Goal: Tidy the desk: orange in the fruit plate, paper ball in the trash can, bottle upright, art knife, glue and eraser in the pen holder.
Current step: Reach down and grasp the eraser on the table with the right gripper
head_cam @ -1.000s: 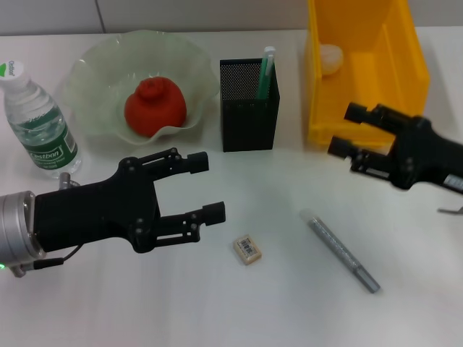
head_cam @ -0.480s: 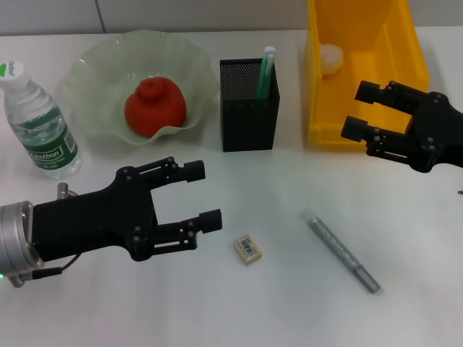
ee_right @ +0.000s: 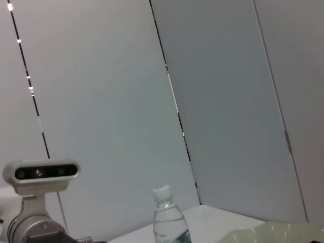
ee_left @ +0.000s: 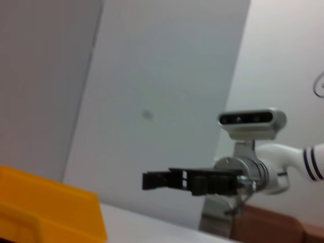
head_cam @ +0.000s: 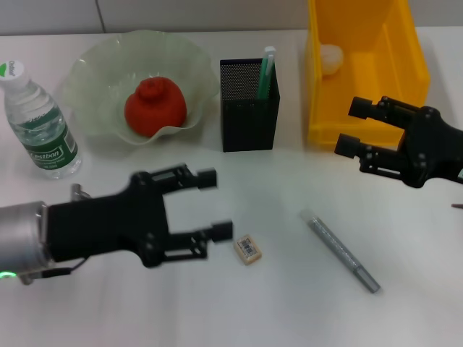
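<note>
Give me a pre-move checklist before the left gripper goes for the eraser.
1. Left gripper open: ok, its fingers are spread wide.
2. Eraser reachable: ok, it lies flat on the desk just beyond the left fingertips, untouched.
3. Space around the eraser: ok, the silver pen-like tool lies well apart from it.
4. Pen holder ready: ok, upright, holding one green stick and with room left.
5. Right gripper out of the way: ok, open, in front of the trash can.
6. Eraser lined up between the fingers: not ok, it sits off toward the lower finger.
</note>
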### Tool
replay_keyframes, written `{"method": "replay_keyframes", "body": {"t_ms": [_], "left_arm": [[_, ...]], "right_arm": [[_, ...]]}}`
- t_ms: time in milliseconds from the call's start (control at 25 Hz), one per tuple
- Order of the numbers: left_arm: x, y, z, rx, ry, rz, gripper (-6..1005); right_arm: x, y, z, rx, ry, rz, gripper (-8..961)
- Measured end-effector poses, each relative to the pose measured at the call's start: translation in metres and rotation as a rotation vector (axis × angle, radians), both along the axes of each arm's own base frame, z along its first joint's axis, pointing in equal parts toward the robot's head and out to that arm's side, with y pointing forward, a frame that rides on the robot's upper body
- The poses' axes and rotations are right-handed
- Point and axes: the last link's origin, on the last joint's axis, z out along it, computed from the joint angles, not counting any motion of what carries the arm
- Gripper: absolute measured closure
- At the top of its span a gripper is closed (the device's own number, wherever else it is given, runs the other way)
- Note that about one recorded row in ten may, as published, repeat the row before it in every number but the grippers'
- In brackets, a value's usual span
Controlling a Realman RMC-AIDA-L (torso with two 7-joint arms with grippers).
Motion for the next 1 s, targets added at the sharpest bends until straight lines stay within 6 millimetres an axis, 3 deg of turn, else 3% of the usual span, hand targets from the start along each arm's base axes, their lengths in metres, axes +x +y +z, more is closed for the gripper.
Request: {"method": "replay_keyframes", "body": {"t_ms": [360, 760, 1000], "left_arm": [[0.027, 0.022, -0.004, -0.061, 0.126, -0.066, 220], [0.073, 0.059, 0.007, -0.149, 0.553, 0.021, 225], [0.103, 0.057, -0.020, -0.174, 0.923, -0.017, 228]], "right_arm": [[0.016, -0.005, -0.023, 0.026, -0.020, -0.037, 193], [0.028, -0.006, -0.032, 0.047, -0.046, -0.098, 193], [0.027, -0.008, -0.040, 0.045, -0.080, -0.054, 193]]}}
